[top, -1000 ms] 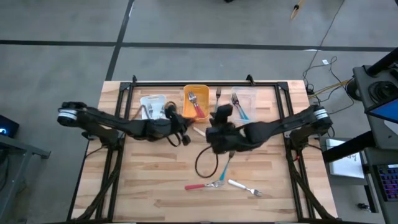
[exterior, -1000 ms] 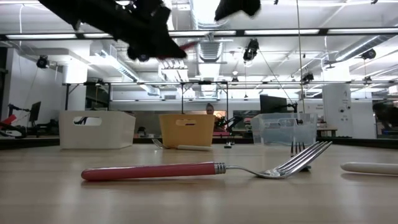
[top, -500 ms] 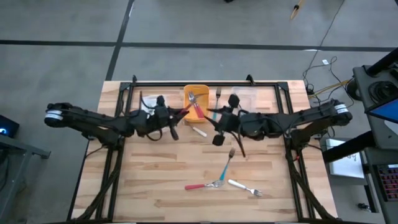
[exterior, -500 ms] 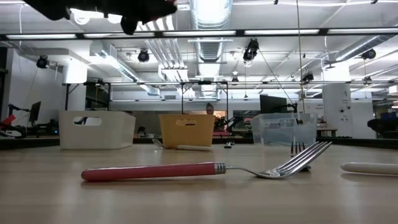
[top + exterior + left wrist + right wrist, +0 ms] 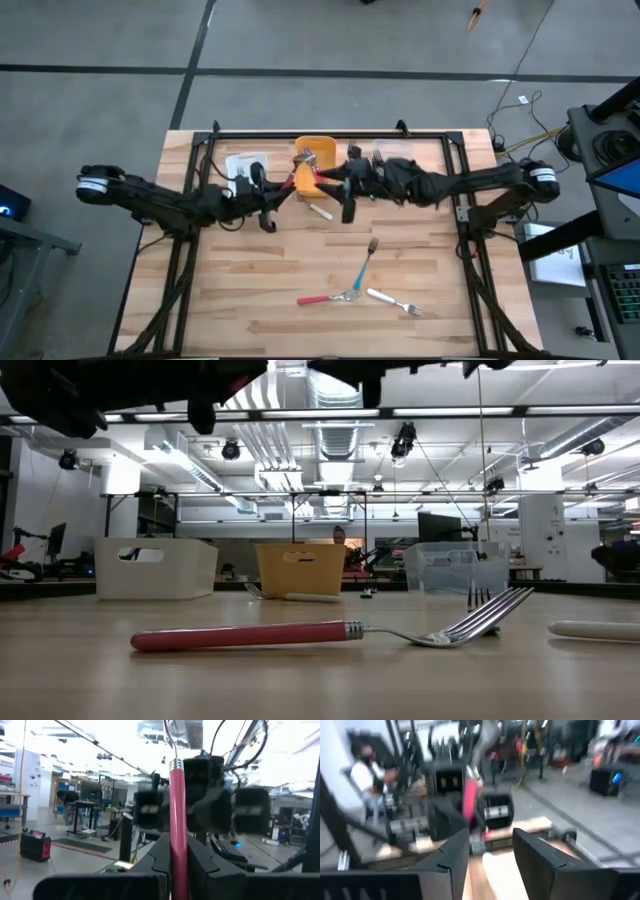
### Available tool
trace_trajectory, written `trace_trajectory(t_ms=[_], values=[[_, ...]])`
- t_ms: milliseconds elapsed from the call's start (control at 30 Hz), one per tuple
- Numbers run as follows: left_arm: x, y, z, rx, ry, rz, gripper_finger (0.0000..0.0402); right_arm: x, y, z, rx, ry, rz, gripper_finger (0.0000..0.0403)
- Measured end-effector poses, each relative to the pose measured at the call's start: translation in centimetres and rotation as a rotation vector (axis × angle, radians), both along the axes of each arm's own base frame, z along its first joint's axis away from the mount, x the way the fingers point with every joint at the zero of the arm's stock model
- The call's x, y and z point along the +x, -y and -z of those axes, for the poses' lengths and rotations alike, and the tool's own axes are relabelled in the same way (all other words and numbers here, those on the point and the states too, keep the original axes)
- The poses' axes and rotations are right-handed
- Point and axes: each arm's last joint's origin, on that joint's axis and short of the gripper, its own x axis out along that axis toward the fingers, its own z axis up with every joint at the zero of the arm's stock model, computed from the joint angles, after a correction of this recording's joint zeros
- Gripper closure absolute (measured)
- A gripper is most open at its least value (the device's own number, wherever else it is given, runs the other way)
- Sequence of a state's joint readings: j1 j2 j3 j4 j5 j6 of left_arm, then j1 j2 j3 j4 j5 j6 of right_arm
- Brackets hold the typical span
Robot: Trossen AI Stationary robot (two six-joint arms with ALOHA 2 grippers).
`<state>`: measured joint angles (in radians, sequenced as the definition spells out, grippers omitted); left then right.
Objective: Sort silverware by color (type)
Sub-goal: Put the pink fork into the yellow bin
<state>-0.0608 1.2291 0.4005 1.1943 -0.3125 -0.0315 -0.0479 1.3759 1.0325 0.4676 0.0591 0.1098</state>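
Note:
My left gripper [image 5: 272, 194] is shut on a red-handled utensil [image 5: 292, 178] above the table, left of the orange bin [image 5: 326, 147]. The utensil's metal head [image 5: 308, 158] points toward that bin. My right gripper [image 5: 335, 185] is open and empty, just right of the utensil and facing it; the utensil shows in the right wrist view [image 5: 470, 795]. A teal fork [image 5: 362, 265], a red fork [image 5: 322, 299] and a white fork [image 5: 395, 300] lie flat on the near middle of the table. A white-handled utensil [image 5: 320, 211] lies near the orange bin. My left gripper pinches the red plastic handle [image 5: 178, 827] between its two fingers [image 5: 159, 857]. The handle runs along the fingers and sticks out past their tips, with the metal head [image 5: 169, 740] at the free end. The utensil is lifted clear of the table.
A white bin [image 5: 243, 165], the orange bin and a clear bin [image 5: 392, 160] stand in a row along the far edge, each holding utensils. A loose fork [image 5: 351, 153] lies between the orange and clear bins. In the low view the red fork [image 5: 250, 635] lies nearest.
My right gripper has risen a little and shifted slightly sideways near the orange bin. My left gripper has drawn back a little toward the left, risen, and now points the red utensil at the orange bin.

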Motion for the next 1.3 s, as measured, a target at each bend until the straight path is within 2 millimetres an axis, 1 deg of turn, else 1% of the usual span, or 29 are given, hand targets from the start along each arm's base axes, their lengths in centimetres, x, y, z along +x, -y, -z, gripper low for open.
trace_trajectory(t_ms=[33,67,100,167,233,333,433,600,700,833,867,967,1067,1133,1300], values=[[0.1,-0.1,0.1,0.000,0.000,-0.004,0.0391,0.2,0.6,0.2,0.003,-0.023,-0.014,0.0259],[0.1,-0.2,0.2,-0.002,0.002,-0.013,0.0391,0.8,1.1,0.0,0.001,-0.013,-0.038,0.0254],[0.1,-0.3,0.2,-0.002,0.007,-0.021,0.0391,1.2,1.6,-0.7,-0.005,0.018,-0.063,0.0251],[0.3,-0.7,0.4,0.005,0.004,-0.043,0.0391,1.9,2.7,-0.8,-0.006,0.002,-0.100,0.0244],[0.3,-1.0,0.5,0.017,-0.008,-0.064,0.0389,2.9,3.7,-1.6,-0.023,0.042,-0.128,0.0239],[0.4,-1.7,0.4,0.012,-0.008,-0.113,0.0387,4.4,5.2,-1.8,-0.047,0.037,-0.164,0.0236],[0.5,-2.3,0.7,0.008,-0.014,-0.141,0.0389,5.7,6.7,-1.7,-0.068,0.028,-0.178,0.0238],[0.5,-2.7,0.9,0.002,-0.023,-0.158,0.0389,7.4,8.2,-1.5,-0.109,0.038,-0.189,0.0259],[0.5,-2.8,0.8,-0.001,-0.019,-0.170,0.0389,7.8,8.6,-1.1,-0.118,0.026,-0.190,0.0294],[0.5,-2.8,0.6,0.005,-0.023,-0.191,0.0389,7.6,8.6,-1.0,-0.131,0.020,-0.220,0.0369],[0.5,-2.8,0.7,0.009,-0.026,-0.191,0.0388,7.5,8.5,-0.9,-0.131,0.016,-0.232,0.0375],[0.7,-2.7,0.8,0.002,-0.028,-0.181,0.0382,7.2,8.4,-1.1,-0.127,0.009,-0.258,0.0375],[0.8,-2.9,0.8,-0.054,-0.026,-0.177,0.0361,6.7,8.6,-1.3,-0.119,-0.018,-0.262,0.0376],[1.0,-2.9,0.7,-0.065,-0.033,-0.186,0.0341,6.5,8.8,-1.6,-0.120,-0.046,-0.258,0.0376],[1.5,-3.1,0.1,-0.057,-0.057,-0.223,0.0279,5.9,10.1,-2.2,-0.101,-0.137,-0.232,0.0376]])
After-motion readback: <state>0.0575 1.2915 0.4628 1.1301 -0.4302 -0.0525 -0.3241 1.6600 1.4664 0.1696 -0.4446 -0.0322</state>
